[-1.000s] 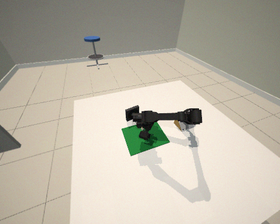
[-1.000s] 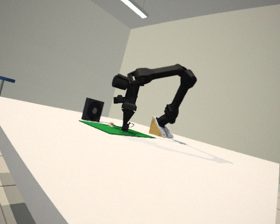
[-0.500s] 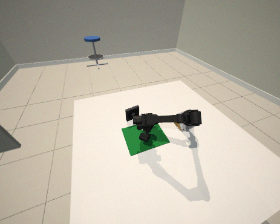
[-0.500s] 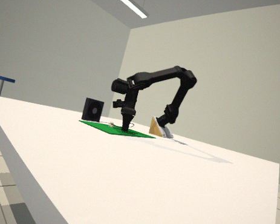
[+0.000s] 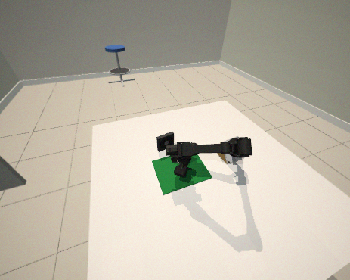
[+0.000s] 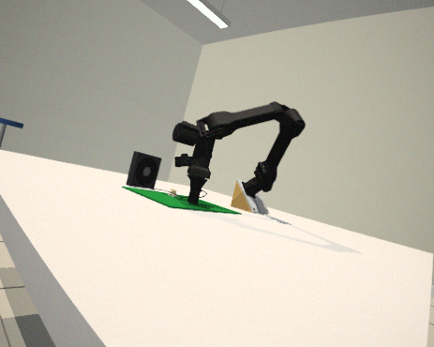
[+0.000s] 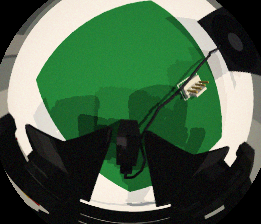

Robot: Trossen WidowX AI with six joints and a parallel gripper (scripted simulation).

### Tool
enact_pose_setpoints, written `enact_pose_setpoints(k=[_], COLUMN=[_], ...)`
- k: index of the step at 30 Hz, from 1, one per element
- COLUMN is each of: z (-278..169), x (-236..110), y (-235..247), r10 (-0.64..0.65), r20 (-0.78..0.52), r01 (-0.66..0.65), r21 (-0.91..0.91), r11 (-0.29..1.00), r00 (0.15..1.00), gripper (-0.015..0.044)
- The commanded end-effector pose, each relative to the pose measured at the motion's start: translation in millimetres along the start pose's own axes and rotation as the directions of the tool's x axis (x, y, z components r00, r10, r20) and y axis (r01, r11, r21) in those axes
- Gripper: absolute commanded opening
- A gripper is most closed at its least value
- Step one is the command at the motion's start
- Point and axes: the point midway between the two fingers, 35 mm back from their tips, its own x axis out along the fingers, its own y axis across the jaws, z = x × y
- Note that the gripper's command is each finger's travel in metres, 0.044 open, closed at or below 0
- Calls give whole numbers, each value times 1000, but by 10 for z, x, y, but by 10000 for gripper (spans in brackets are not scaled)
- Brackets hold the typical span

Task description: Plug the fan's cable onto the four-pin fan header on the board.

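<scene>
Plug (image 7: 125, 150) of the fan's cable is seen lying on the green board (image 7: 109, 53), dark and small, right between the two fingers of the gripper (image 7: 124, 160). The gripper is lowered onto the board and its fingers are drawn in to roughly half their spread on either side of the plug; whether the plug is already clamped cannot be told, since the pads are not seen clearly against its sides. A thin black cable (image 7: 171, 93) is led from the plug up and to the right, past the pale four-pin header (image 7: 195, 87) mounted near the board's right edge. The black fan (image 6: 143, 170) is stood upright just beyond the board's far corner. The board is laid flat on the white table (image 5: 147, 222), with the arm's base (image 6: 247, 201) set beside it.
</scene>
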Motion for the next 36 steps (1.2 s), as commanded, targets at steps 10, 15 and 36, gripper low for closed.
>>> enact_pose_setpoints(k=[10, 15, 36], z=[-1, 2, 132], x=[-2, -29, -497], y=[0, 1, -111], r10=[0, 0, -1], r20=[0, 0, 1], r01=[0, 0, 1], r21=[0, 0, -383], r11=[1000, 1000, 924], r00=[1000, 1000, 1000], gripper=[84, 31, 0])
